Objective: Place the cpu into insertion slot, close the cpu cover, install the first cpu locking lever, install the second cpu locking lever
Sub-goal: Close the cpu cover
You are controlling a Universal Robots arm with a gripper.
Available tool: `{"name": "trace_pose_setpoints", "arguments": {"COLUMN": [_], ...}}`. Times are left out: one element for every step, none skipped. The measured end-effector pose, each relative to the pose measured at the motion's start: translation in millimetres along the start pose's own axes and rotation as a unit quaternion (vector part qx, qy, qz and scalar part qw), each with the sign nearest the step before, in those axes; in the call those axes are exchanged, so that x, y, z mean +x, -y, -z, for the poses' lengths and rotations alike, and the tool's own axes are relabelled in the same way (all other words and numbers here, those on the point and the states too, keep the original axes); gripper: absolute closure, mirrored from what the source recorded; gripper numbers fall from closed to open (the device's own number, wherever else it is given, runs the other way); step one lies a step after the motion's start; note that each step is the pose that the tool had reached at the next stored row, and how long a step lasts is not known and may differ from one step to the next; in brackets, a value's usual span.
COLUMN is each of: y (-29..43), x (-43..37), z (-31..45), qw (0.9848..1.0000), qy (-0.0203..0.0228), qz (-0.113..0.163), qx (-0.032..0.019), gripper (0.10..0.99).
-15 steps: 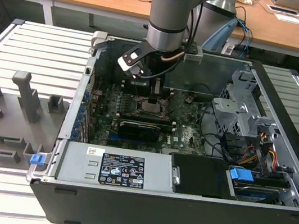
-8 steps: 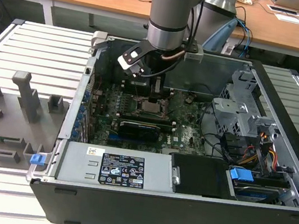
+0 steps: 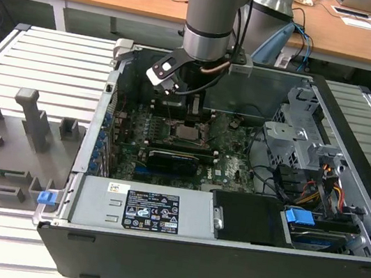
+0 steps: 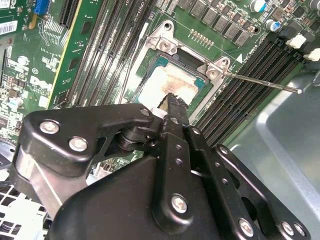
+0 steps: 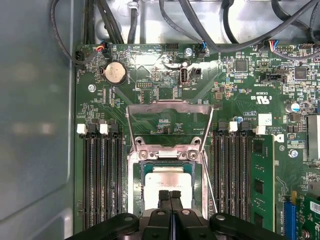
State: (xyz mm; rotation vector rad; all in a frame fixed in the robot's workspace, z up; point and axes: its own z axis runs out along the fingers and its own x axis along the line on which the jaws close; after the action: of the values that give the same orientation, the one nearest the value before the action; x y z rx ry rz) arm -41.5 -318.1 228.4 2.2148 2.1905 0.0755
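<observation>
Hovering over the socket, gripper (image 5: 170, 194) has fingers pressed together, tips at the cpu (image 5: 167, 176), which lies seated in the insertion slot (image 5: 142, 172). Hinged cpu cover (image 5: 169, 105) stands open. Judgement: placement done, cover closing not yet done.

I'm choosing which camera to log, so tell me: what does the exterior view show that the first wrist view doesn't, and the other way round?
Exterior view: the whole computer case, its labelled power supply, the arm above, and a grey fixture tray on that view's left.
First wrist view: the cpu cover flipped open, a coin battery, and a thin metal rod beside the socket.
Both: the cpu seated in the insertion slot, with the shut pincer right over it.
</observation>
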Motion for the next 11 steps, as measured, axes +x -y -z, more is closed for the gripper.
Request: {"name": "trace_pose_setpoints", "arguments": {"y": [0.0, 0.0, -0.1, 0.0, 0.0, -0.1, -0.1, -0.1, -0.1, -0.1, -0.1], "x": [0.0, 0.0, 0.0, 0.0, 0.0, 0.0, 0.0, 0.1, 0.0, 0.0, 0.0], "z": [0.2, 0.3, 0.4, 0.5, 0.6, 0.8, 1.1, 1.1, 1.3, 1.7, 2.2], "qw": [1.0000, 1.0000, 1.0000, 1.0000, 1.0000, 1.0000, 1.0000, 1.0000, 1.0000, 1.0000, 1.0000], "qy": [0.0003, 0.0002, 0.0002, 0.0002, 0.0002, 0.0002, 0.0003, 0.0002, 0.0002, 0.0003, 0.0003], "qz": [0.000, 0.000, 0.000, 0.000, 0.000, 0.000, 0.000, 0.000, 0.000, 0.000, 0.000], "qx": [0.0001, 0.0001, 0.0001, 0.0000, 0.0001, 0.0001, 0.0001, 0.0000, 0.0001, 0.0001, 0.0001], "gripper": [0.980, 0.980, 0.980, 0.980, 0.980, 0.980, 0.980, 0.980, 0.980, 0.980, 0.980]}}
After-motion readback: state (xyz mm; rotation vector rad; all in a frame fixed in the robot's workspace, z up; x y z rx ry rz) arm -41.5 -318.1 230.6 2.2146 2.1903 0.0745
